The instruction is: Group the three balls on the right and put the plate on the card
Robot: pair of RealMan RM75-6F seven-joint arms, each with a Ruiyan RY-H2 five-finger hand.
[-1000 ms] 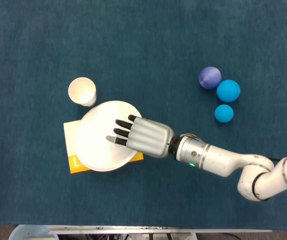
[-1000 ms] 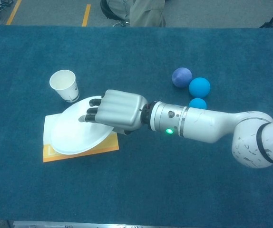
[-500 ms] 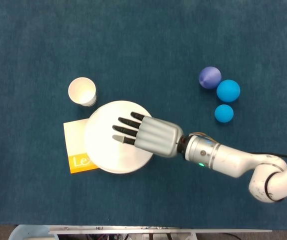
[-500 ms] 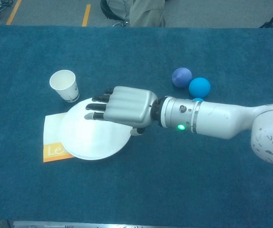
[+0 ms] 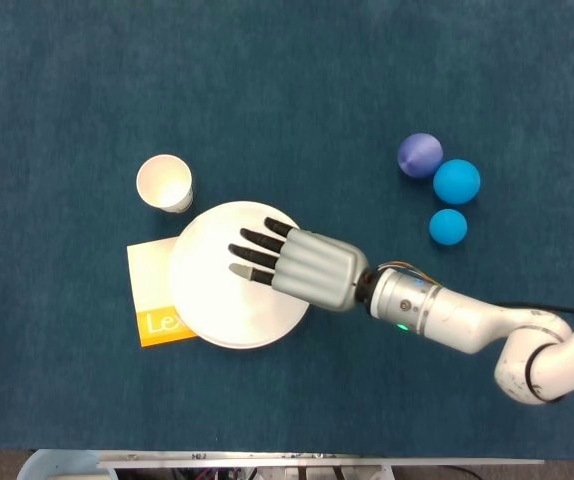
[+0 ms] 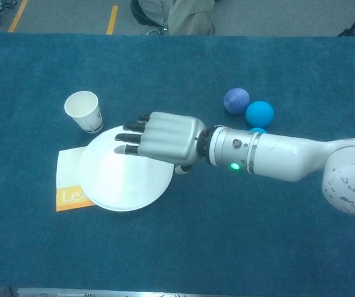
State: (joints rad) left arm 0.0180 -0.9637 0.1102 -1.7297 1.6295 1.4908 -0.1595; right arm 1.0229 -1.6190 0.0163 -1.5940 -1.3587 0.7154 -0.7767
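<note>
Right hand: the grey robot right hand (image 5: 302, 266) lay over the right part of the round white plate (image 5: 212, 300), near the middle of the frame. Its dark fingers (image 5: 252, 252) were stretched out and a little apart, and it held nothing. Whether they touched the plate, I cannot tell.
Left hand: it was not seen in either view.
Plate: it lay flat on the dark blue surface (image 5: 287, 80), left of centre, and covered the right part of the orange and white card (image 5: 150, 300). The left strip of the card stayed uncovered.
Balls: the purple ball (image 5: 419, 154), the large blue ball (image 5: 456, 181) and the small blue ball (image 5: 447, 226) were close together in the upper right of the frame, the purple one touching the large blue one.
Cup: the white paper cup (image 5: 165, 183) stood upright just beside the upper left edge of the plate.
</note>
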